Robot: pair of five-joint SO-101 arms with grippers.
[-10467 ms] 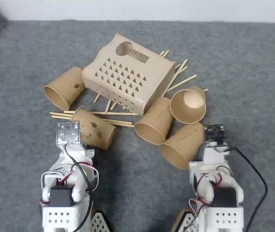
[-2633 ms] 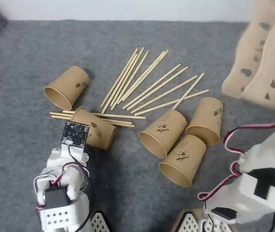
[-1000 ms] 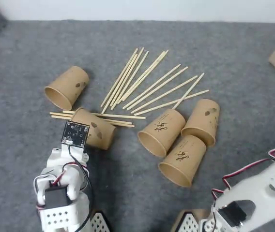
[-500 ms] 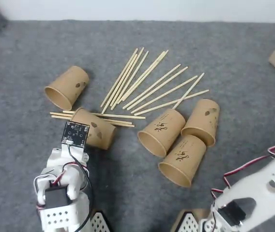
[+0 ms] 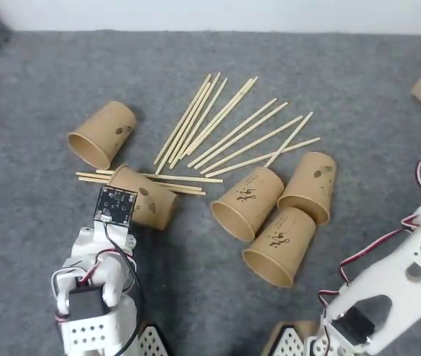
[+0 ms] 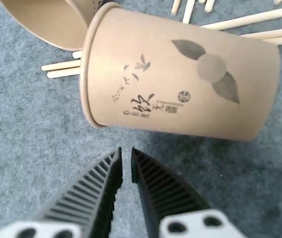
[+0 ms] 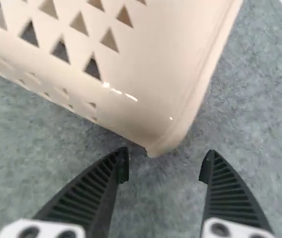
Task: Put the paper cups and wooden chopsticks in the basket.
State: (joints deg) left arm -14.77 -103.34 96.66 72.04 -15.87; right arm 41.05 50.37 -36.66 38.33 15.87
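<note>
The left end effector [image 6: 125, 152] is hanging low over the tabletop [image 5: 40, 81]. Its black ribbed jaws are drawn almost together with only a thin slit between them, and they are gripping nothing. Just ahead of its tips a paper cup [image 6: 180, 89] is lying on its side. It is smooth tan card with a rolled rim and a grey leaf print, and thin pale sticks are showing past both of its ends.

The right end effector [image 7: 166, 159] is spreading its jaws wide and is holding nothing. The rounded corner of the basket [image 7: 131, 59] is sitting just ahead of the gap. The basket is glossy beige moulded plastic pierced with rows of triangular holes, and its inside is hidden. In the high view it is showing at the far right edge, well apart from everything else.

Five paper cups [image 5: 246, 202] are lying on their sides on the grey, felt-like surface. Three are clustered and touching towards the right, and two are lying towards the left. The mouths turned to the camera are showing bare brown insides. The wooden chopsticks [image 5: 229, 122] are fanning out in a loose spread between the two groups, slim and straight, and a few more are lying by the left cups.
</note>
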